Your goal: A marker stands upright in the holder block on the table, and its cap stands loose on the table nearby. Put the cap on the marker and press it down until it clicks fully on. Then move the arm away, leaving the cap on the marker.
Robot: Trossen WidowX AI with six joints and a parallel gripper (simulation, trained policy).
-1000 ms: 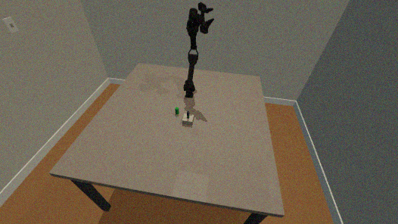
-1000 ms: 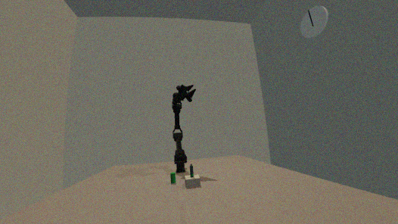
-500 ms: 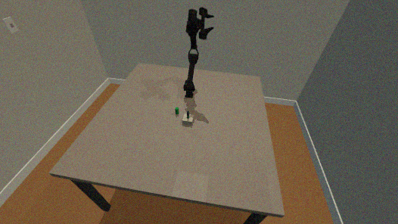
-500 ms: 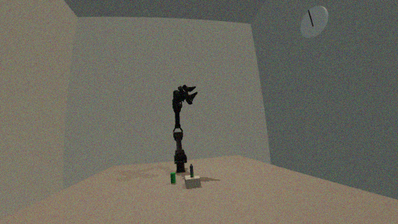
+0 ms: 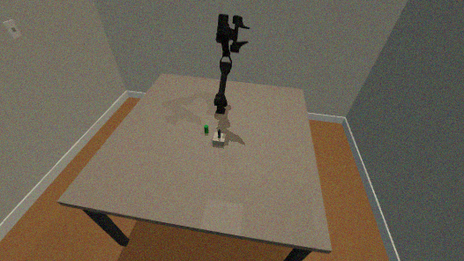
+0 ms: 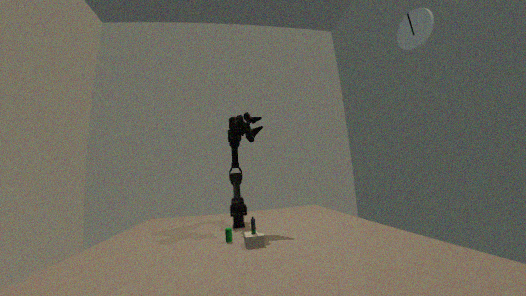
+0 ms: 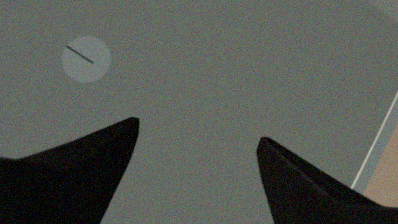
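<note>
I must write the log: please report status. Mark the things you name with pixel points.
Claw (image 5: 248, 35) (image 6: 261, 123) (image 7: 199, 131) open, raised above table. Green cap (image 5: 206, 129) (image 6: 228, 235) on table, off marker (image 5: 219, 133) (image 6: 253, 225). Nothing visible between fingers.

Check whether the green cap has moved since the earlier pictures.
No, the green cap stands in the same spot beside the holder block.
</note>
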